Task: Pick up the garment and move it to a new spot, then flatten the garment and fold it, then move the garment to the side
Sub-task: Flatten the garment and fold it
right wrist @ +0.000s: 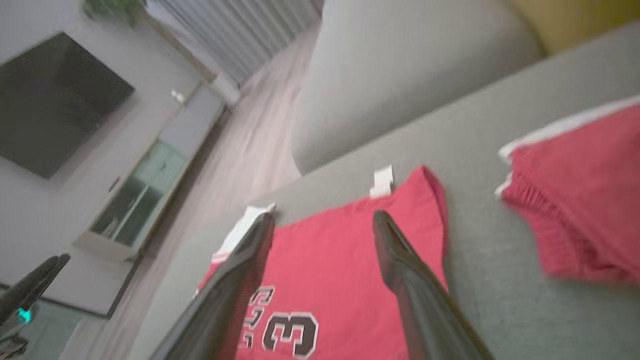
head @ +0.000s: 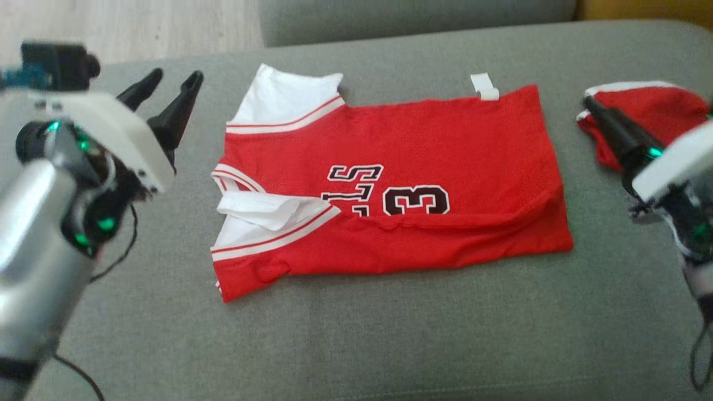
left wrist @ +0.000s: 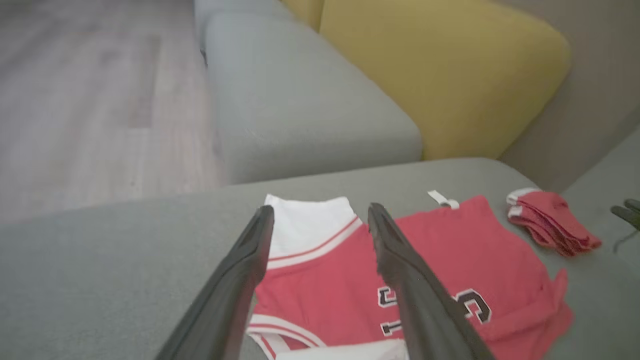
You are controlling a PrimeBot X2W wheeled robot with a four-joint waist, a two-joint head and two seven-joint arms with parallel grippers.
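Red jersey [head: 390, 189] lying folded on grey sofa [head: 390, 345], lettering half vanishing under a fold, left gripper [head: 175, 75] gaping empty beside its collar, right gripper [right wrist: 324, 220] gaping empty beside its hem, partly hiding red shorts [head: 657, 111], wood floor [left wrist: 100, 100] beyond.

Open left pincer [left wrist: 320, 210] over a red jersey [left wrist: 327, 292] on the grey sofa seat [left wrist: 100, 270].

Its two dark fingers [left wrist: 235, 285] stand spread with nothing between them, framing the jersey's white, red-striped sleeve [left wrist: 310, 227], which points toward the seat's far edge. The jersey lies folded with a black 3 showing and a white tag [left wrist: 444, 199] at its far edge. A smaller folded red piece [left wrist: 550, 222] lies apart toward the seat's right end, near the right pincer [left wrist: 627, 212]. Behind stand a grey cushion [left wrist: 290, 100], a yellow cushion [left wrist: 440, 75] and wooden floor [left wrist: 90, 100].
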